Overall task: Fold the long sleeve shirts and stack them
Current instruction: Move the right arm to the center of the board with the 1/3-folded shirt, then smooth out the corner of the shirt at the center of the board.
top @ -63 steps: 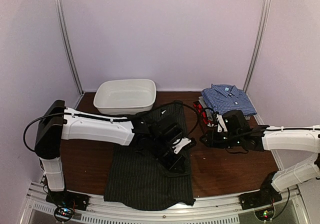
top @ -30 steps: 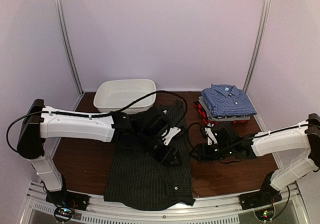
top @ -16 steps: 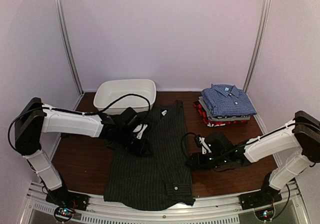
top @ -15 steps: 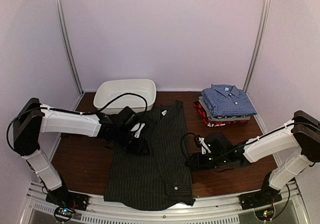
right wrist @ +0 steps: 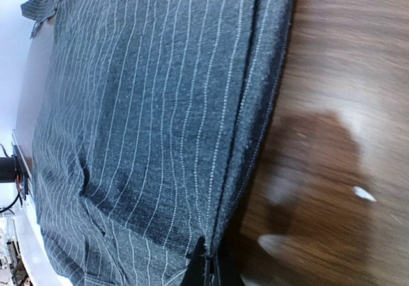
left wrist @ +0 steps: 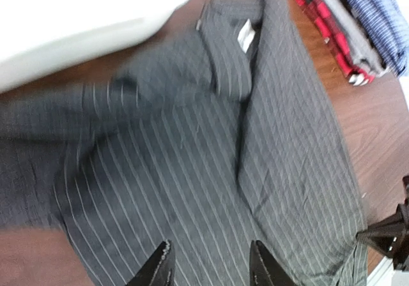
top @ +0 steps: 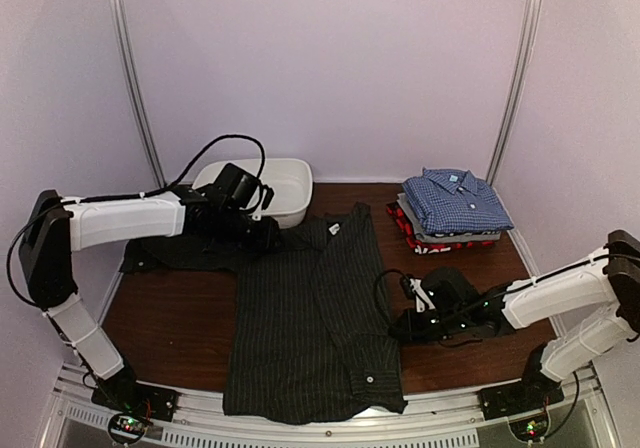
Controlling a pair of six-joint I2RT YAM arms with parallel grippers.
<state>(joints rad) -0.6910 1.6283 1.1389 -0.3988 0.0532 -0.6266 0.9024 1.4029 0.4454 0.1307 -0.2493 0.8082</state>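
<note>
Top external view: a folded stack (top: 448, 224) sits at 1 o'clock, blue checked shirt (top: 455, 200) on top — the pinstriped shirt (top: 310, 328) lies spread mid-worktop (top: 170, 313), unfolded. The right gripper (right wrist: 208, 265) has its jaws pinched on the shirt's 3 o'clock edge; the left gripper (left wrist: 211, 263) has its jaws part-open and empty.

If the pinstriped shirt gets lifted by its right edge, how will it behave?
Likely floppy: the pinstriped shirt lies flat with soft creases, so it should drape and sag. Probably light, thin cloth. On the smooth wooden table it may slide when pulled.
</note>
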